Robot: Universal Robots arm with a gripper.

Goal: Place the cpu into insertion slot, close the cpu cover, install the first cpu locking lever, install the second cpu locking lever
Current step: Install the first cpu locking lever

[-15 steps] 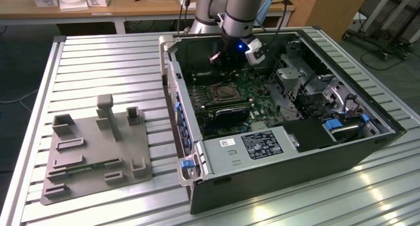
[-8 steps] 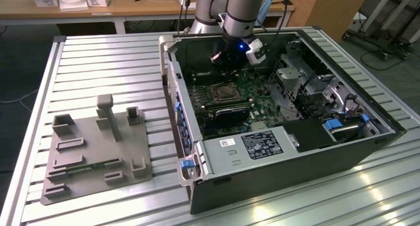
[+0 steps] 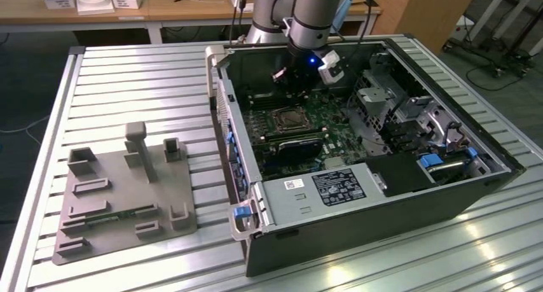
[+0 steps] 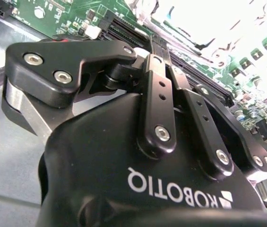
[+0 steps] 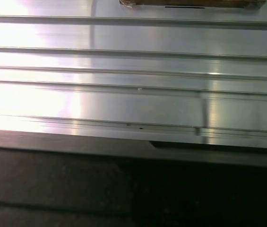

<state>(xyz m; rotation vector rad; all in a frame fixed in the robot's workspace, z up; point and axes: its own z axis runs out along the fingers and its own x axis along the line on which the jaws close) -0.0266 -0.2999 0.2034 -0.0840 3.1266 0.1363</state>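
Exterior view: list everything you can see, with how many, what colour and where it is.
computer case: one, black, open, lying on the table toward the exterior view's right.
motherboard: one, green, inside the case.
cpu socket: one, silvery-dark, on the motherboard, near the claw.
power supply: one, grey with a label, at the case's near end.
fixture plate: one, grey, on the table at the exterior view's left.
table: one, slatted aluminium, under everything.
desk: one, wooden, behind the table.
robot arm: one, grey and blue, reaching into the case.
claw: one, black, above the motherboard.
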